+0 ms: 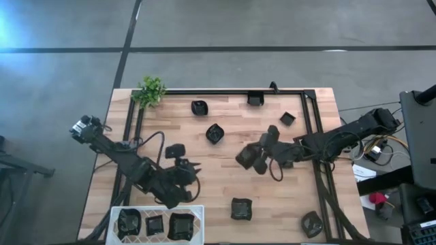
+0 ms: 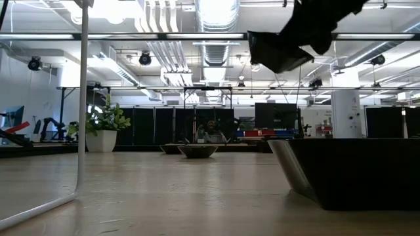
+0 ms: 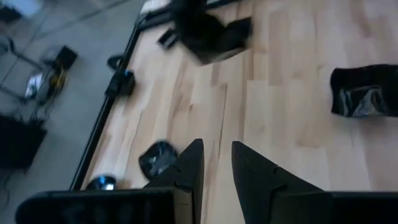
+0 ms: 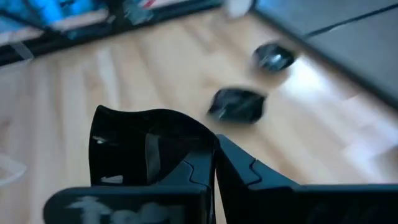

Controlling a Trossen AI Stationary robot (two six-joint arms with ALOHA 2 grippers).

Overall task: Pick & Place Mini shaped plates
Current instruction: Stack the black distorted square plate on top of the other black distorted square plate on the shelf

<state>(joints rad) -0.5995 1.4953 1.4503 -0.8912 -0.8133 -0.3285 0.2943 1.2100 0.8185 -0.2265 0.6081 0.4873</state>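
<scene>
Wooden surface (image 1: 225,177) bordered by a dark frame (image 1: 310,136), seen from above. Both arms reach inward over it.

Right arm (image 1: 340,139): extends from the right edge toward the centre. Its gripper (image 1: 262,155) is closed on the rim of a black plate (image 1: 246,158), held above the middle of the surface; in the right wrist view the same held plate (image 4: 146,152) sits against the clamped fingers (image 4: 249,174), and in the low view it hangs tilted near the top (image 2: 279,51).

Left arm (image 1: 122,156): lies across the front-left part of the surface. Its gripper (image 1: 193,165) is empty, fingers (image 3: 186,171) parted by a narrow gap, just behind the white tray (image 1: 197,212).

White tray: at the front-left edge, holding three plates (image 1: 155,224) side by side.

Loose plates on the surface: one at front centre (image 1: 240,208), one at the front-right corner (image 1: 312,223), one left of centre (image 1: 215,133), one toward the back (image 1: 199,107), one at the back rail (image 1: 255,99), one at back right (image 1: 287,118).

Green plant (image 1: 151,90): at the back-left corner.
</scene>
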